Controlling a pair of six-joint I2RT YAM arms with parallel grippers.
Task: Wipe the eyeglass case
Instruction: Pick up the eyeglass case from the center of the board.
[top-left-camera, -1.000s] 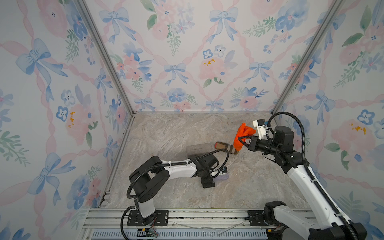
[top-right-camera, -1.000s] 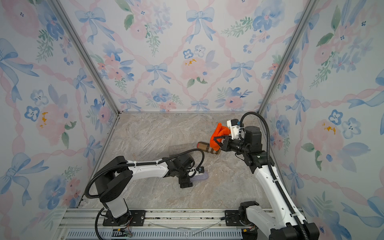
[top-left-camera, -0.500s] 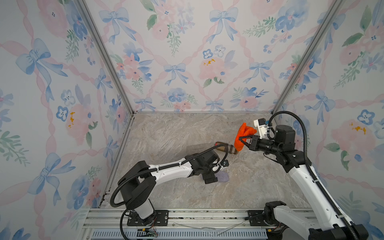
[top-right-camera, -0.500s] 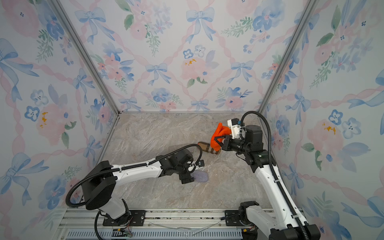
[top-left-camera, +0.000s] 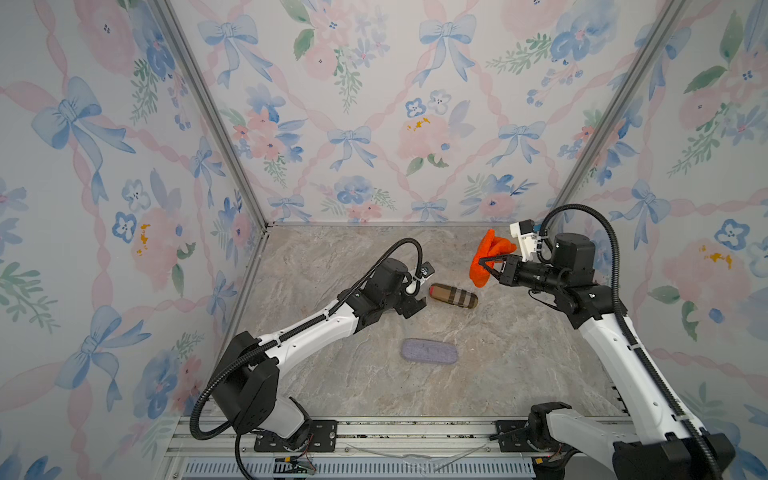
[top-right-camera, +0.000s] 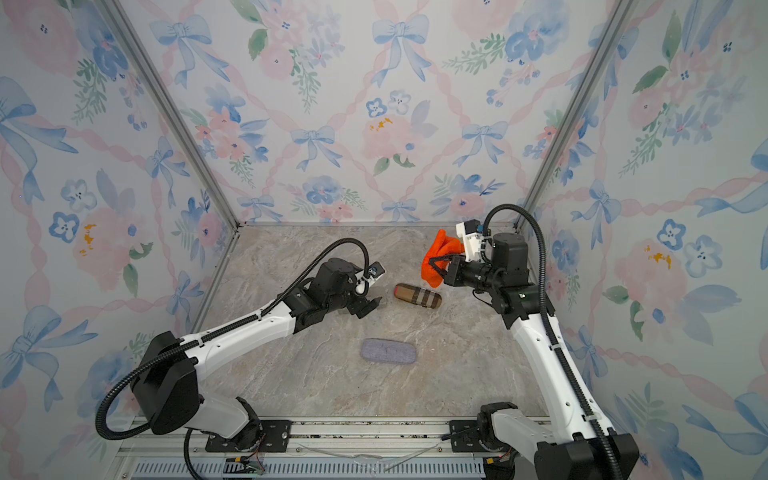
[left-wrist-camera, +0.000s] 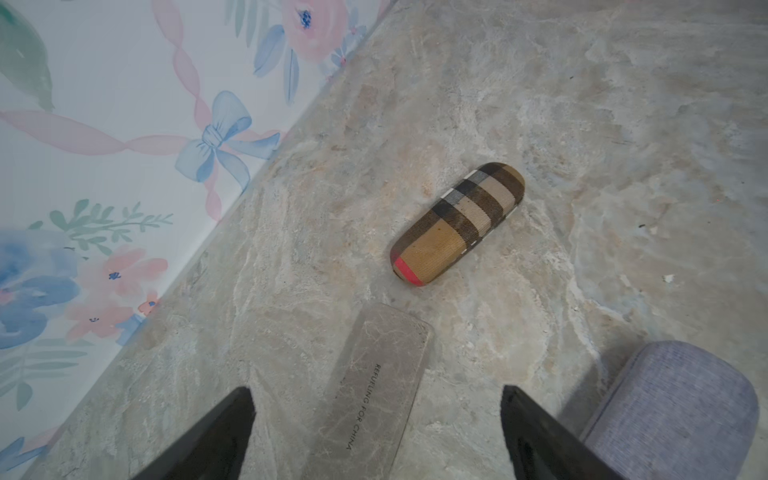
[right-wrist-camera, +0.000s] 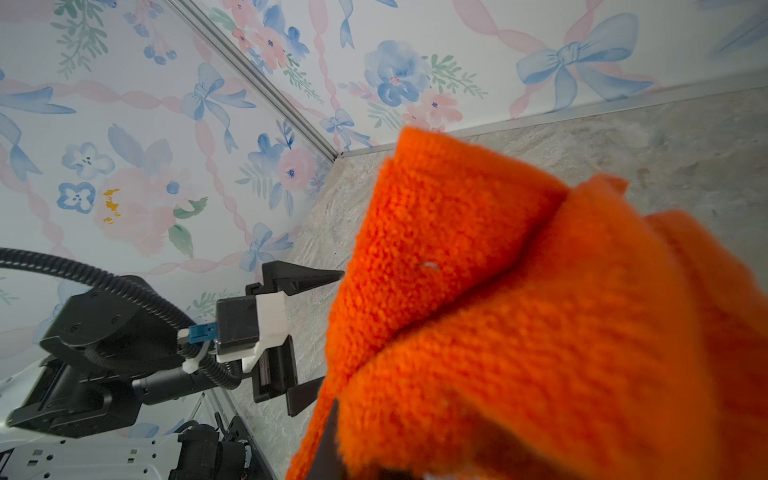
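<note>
We find the plaid eyeglass case (top-left-camera: 453, 296) lying flat and loose on the table (top-left-camera: 519, 374), a little toward 1 o'clock from the table's middle, with nothing pinning it. The left gripper (top-left-camera: 415, 305) hangs just off its 9 o'clock end, jaws spread wide and holding nothing. The right gripper (top-left-camera: 482, 264) is clenched on a bunched orange cloth (top-left-camera: 486, 253), raised at about 1 o'clock from the case and clear of it. We judge the main risk to be the case skating away if the cloth presses down before the left jaws steady it. Its rounded fabric shell could also squirt out of a pinch taken near the tip. A second risk is a wrong target. In the left wrist view a flat marble-patterned case (left-wrist-camera: 374, 386) lies between the left fingers and nearly vanishes against the table, and a lavender case (top-left-camera: 429, 351) sits between 4 and 5 o'clock from the plaid one. Either could be grabbed or nudged instead. Both arms converge on one small object, so their fingers could clash. The cloth is wadded, so a bare fingertip might scrape the shell.
</note>
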